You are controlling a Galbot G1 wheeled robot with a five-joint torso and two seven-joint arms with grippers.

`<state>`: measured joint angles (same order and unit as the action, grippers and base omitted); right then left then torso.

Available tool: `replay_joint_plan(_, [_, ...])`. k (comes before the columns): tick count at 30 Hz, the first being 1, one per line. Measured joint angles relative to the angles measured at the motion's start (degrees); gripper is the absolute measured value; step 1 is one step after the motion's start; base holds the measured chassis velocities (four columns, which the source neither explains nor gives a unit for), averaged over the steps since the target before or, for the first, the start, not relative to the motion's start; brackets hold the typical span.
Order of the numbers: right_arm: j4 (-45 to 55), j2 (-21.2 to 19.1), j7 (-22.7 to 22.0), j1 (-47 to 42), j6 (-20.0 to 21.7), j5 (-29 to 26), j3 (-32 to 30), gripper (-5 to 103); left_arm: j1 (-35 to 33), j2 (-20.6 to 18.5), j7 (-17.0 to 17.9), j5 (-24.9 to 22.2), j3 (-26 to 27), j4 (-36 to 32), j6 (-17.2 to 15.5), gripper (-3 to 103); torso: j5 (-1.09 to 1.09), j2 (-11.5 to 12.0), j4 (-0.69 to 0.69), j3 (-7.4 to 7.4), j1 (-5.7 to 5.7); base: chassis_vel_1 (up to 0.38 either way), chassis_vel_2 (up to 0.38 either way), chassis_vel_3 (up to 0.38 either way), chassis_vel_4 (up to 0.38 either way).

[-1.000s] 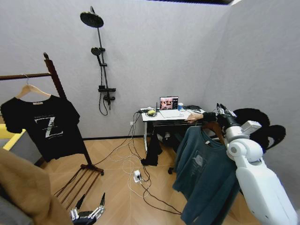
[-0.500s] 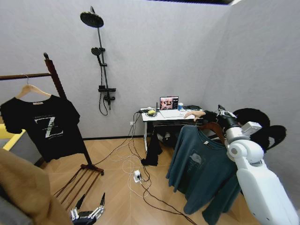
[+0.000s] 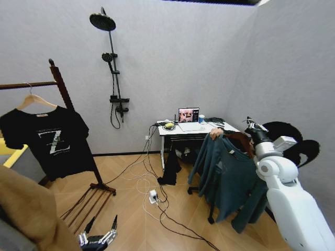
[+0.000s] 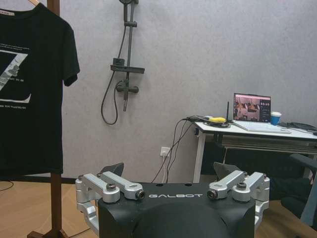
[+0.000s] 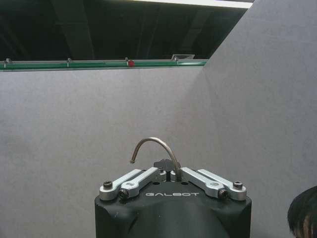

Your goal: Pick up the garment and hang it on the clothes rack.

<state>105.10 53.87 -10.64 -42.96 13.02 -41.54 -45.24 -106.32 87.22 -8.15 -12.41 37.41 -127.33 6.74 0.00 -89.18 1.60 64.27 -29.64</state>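
Right, scanning from the clothes rack (image 3: 58, 91) side: its bar already carries the black Z T-shirt (image 3: 49, 138) on a hanger, hanging just below the bar beside the near post. Bare bar shows on both sides of that hanger's hook, but free space to hook on looks tight.

Below the rack base, my left gripper (image 3: 99, 238) is parked low over the floor. In its wrist view the left gripper (image 4: 176, 191) has its fingers spread wide, nothing between them.

Well apart from the rack, past the desk (image 3: 191, 129), my right gripper (image 3: 251, 130) holds the garment (image 3: 230, 178) up by its wooden hanger (image 3: 238, 138). The shirt hangs free off the floor, in front of the desk. In the right wrist view the right gripper (image 5: 171, 174) is closed on the hanger neck, the metal hook (image 5: 153, 146) curling up above the fingers.

Risks as I see them:
- a loose sleeve could snag the desk or chair.
- the garment could slide off one hanger shoulder.
- the hook could twist in the grip and meet the bar wrong way round.
- it could foul the T-shirt's hanger.
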Motion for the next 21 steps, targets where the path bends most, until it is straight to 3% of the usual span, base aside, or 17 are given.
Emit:
replay_joint_plan(2, [0.2, 0.0, 0.0, -0.3, 0.0, -0.1, -0.2, 1, 0.0, 0.0, 0.0, 0.0, 0.0, 0.0, 0.0, 100, 0.0, 0.0, 0.0, 0.0, 0.0, 0.0, 0.0, 0.0, 0.0])
replay_joint_plan(4, [1.0, 0.0, 0.5, -1.5, 0.0, -0.2, -0.8, 17, 0.0, 0.0, 0.0, 0.0, 0.0, 0.0, 0.0, 100, 0.0, 0.0, 0.0, 0.0, 0.0, 0.0, 0.0, 0.0, 0.0])
replay_joint_plan(6, [1.2, 0.0, 0.8, -1.9, 0.0, -0.2, -1.0, 17, 0.0, 0.0, 0.0, 0.0, 0.0, 0.0, 0.0, 100, 0.0, 0.0, 0.0, 0.0, 0.0, 0.0, 0.0, 0.0, 0.0])
replay_joint_plan(7, [1.8, 0.2, 1.5, -2.9, 0.1, 0.1, -1.5, 28, 0.0, 0.0, 0.0, 0.0, 0.0, 0.0, 0.0, 100, 0.0, 0.0, 0.0, 0.0, 0.0, 0.0, 0.0, 0.0, 0.0])
replay_joint_plan(9, [2.1, 0.3, 1.8, -3.5, 0.2, 0.2, -1.7, 28, 0.0, 0.0, 0.0, 0.0, 0.0, 0.0, 0.0, 100, 0.0, 0.0, 0.0, 0.0, 0.0, 0.0, 0.0, 0.0, 0.0])
replay_joint_plan(10, [2.4, 0.4, 2.0, -4.2, 0.3, 0.5, -2.1, 39, 0.0, 0.0, 0.0, 0.0, 0.0, 0.0, 0.0, 100, 0.0, 0.0, 0.0, 0.0, 0.0, 0.0, 0.0, 0.0, 0.0])
replay_joint_plan(12, [2.5, 0.5, 2.1, -4.5, 0.4, 0.6, -2.2, 39, 0.0, 0.0, 0.0, 0.0, 0.0, 0.0, 0.0, 100, 0.0, 0.0, 0.0, 0.0, 0.0, 0.0, 0.0, 0.0, 0.0])
replay_joint_plan(13, [2.5, 0.6, 2.1, -4.9, 0.5, 1.1, -2.4, 49, 0.0, 0.0, 0.0, 0.0, 0.0, 0.0, 0.0, 100, 0.0, 0.0, 0.0, 0.0, 0.0, 0.0, 0.0, 0.0, 0.0])
replay_joint_plan(16, [2.3, 0.7, 2.0, -5.0, 0.5, 2.0, -2.7, 55, 0.0, 0.0, 0.0, 0.0, 0.0, 0.0, 0.0, 100, 0.0, 0.0, 0.0, 0.0, 0.0, 0.0, 0.0, 0.0, 0.0])
replay_joint_plan(21, [1.3, 1.6, 1.4, -6.1, -0.1, 4.5, -2.8, 77, 0.0, 0.0, 0.0, 0.0, 0.0, 0.0, 0.0, 100, 0.0, 0.0, 0.01, 0.0, 0.0, 0.0, 0.0, 0.0, 0.0])
